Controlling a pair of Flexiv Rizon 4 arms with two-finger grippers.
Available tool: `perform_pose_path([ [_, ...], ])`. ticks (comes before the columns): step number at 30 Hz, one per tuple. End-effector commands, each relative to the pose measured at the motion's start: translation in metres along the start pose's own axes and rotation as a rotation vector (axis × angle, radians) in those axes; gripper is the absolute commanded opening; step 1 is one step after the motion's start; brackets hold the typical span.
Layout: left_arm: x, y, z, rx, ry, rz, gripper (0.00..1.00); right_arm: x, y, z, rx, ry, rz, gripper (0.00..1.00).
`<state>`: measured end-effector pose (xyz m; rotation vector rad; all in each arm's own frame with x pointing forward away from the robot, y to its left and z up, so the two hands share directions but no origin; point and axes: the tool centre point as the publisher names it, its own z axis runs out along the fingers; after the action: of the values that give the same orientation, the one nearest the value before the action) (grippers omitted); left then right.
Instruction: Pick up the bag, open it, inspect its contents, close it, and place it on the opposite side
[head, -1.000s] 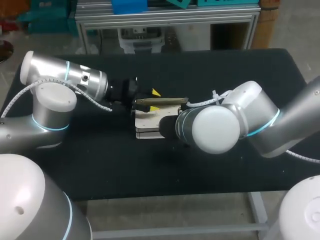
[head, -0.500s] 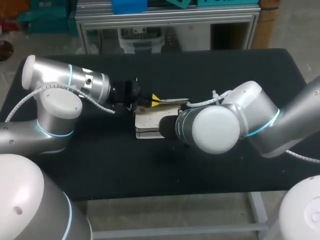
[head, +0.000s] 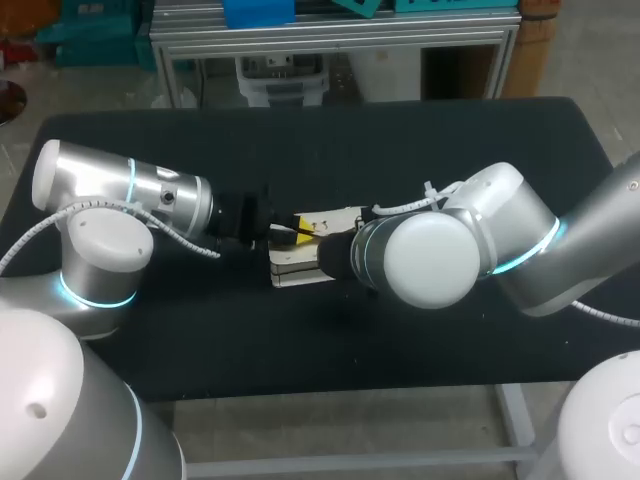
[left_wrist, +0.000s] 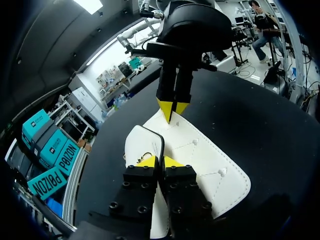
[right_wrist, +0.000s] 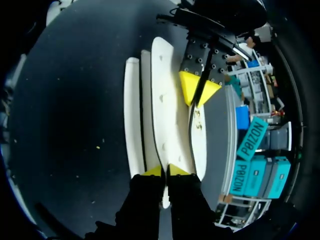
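Bag (head: 296, 266) partly behind R arm (head: 430, 260), inside unseen, both jaws on it

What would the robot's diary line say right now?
bag: on table | left gripper: shut on bag | right gripper: shut on bag

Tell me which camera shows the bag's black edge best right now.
Left wrist view: the black edge of the bag's white panel arcs into the left gripper, shut on it. The right wrist view shows it only as a thin line; in the head view the arms mostly hide it.
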<state>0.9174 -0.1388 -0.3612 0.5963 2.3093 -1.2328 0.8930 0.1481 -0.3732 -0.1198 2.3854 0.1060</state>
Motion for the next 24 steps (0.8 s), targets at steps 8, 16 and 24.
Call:
perform_pose_path([
  [8,0.006,0.000,-0.008,0.014,-0.020,0.000,0.00,0.002,-0.002,0.003,-0.009,-0.448,0.001,0.00],
  [16,0.007,0.004,0.000,0.020,0.035,-0.022,0.00,0.002,-0.002,0.003,-0.009,-0.448,0.001,0.00],
  [24,-0.002,-0.003,0.005,0.010,0.005,0.011,0.29,0.002,-0.002,0.003,-0.009,-0.448,0.001,0.00],
])
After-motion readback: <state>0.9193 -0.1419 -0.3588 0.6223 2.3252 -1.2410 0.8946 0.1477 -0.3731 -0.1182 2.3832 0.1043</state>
